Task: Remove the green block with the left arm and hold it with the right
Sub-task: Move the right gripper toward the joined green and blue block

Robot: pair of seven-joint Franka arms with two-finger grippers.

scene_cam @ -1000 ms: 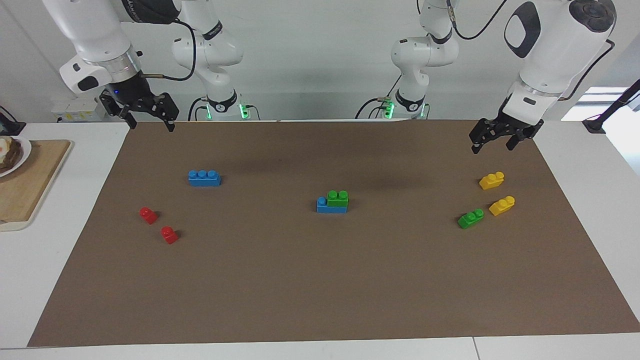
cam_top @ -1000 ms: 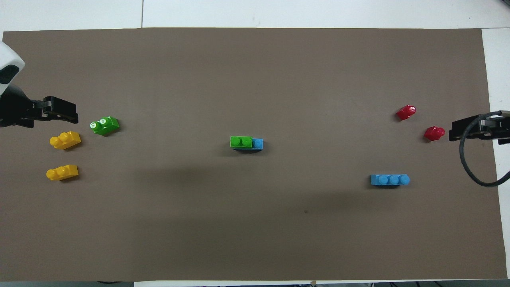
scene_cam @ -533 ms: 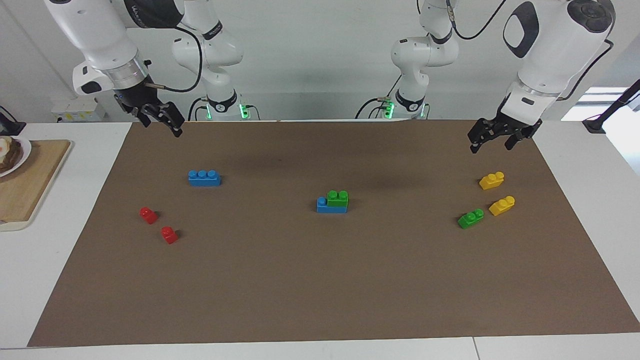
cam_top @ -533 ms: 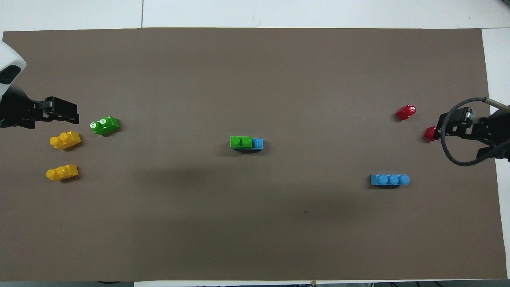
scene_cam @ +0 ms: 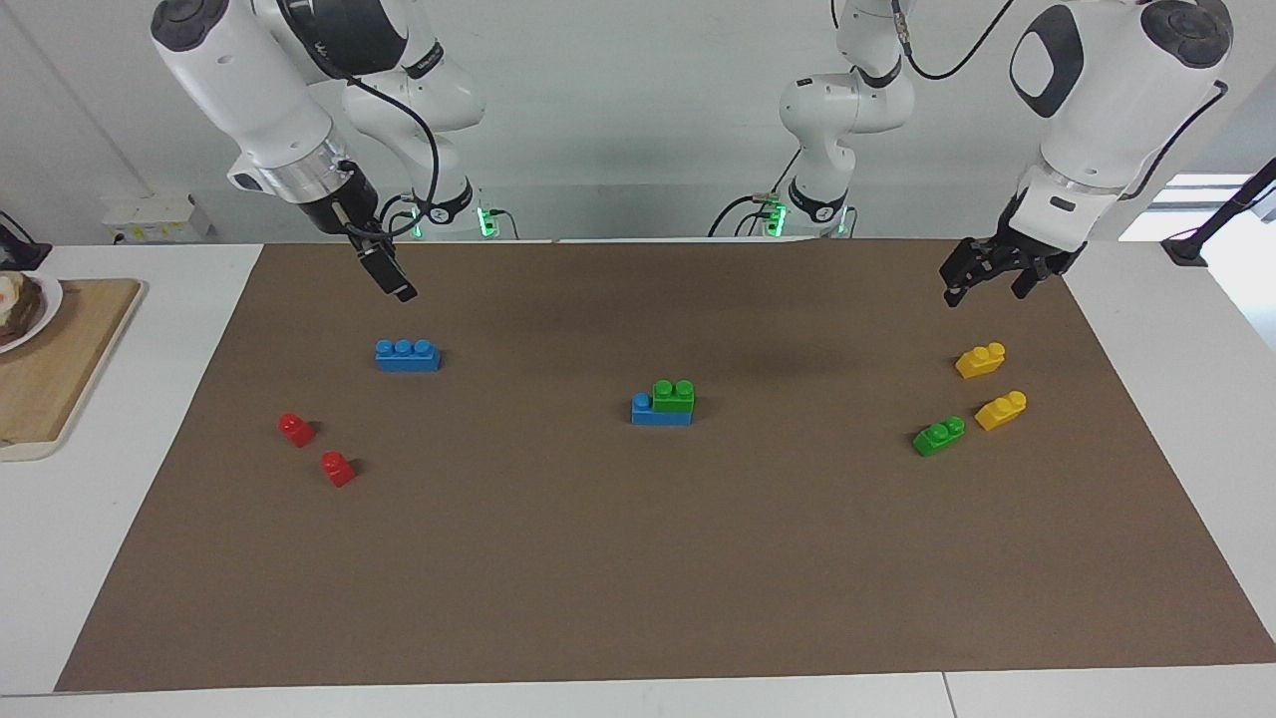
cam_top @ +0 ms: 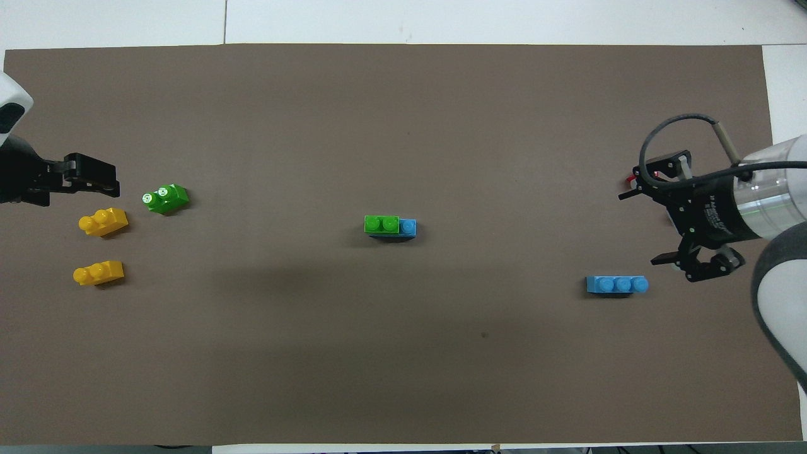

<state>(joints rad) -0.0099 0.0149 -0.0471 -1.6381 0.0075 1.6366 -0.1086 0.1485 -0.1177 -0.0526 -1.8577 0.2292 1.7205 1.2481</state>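
A green block (scene_cam: 674, 395) sits pressed onto one end of a blue brick (scene_cam: 650, 412) at the middle of the brown mat; it also shows in the overhead view (cam_top: 381, 224). A second, loose green block (scene_cam: 939, 436) (cam_top: 166, 198) lies toward the left arm's end. My left gripper (scene_cam: 982, 293) (cam_top: 108, 182) is open and empty, in the air over the mat near the yellow bricks. My right gripper (scene_cam: 396, 283) (cam_top: 640, 228) is open and empty, in the air over the right arm's end of the mat, beside the lone blue brick.
Two yellow bricks (scene_cam: 980, 360) (scene_cam: 1001, 410) lie next to the loose green block. A lone blue brick (scene_cam: 407, 355) (cam_top: 616, 284) and two red bricks (scene_cam: 295, 429) (scene_cam: 338, 468) lie toward the right arm's end. A wooden board (scene_cam: 50, 369) lies off the mat there.
My right gripper has swung from the mat's edge toward the middle and turned, now covering the red bricks in the overhead view. The left gripper has barely moved. No brick has moved.
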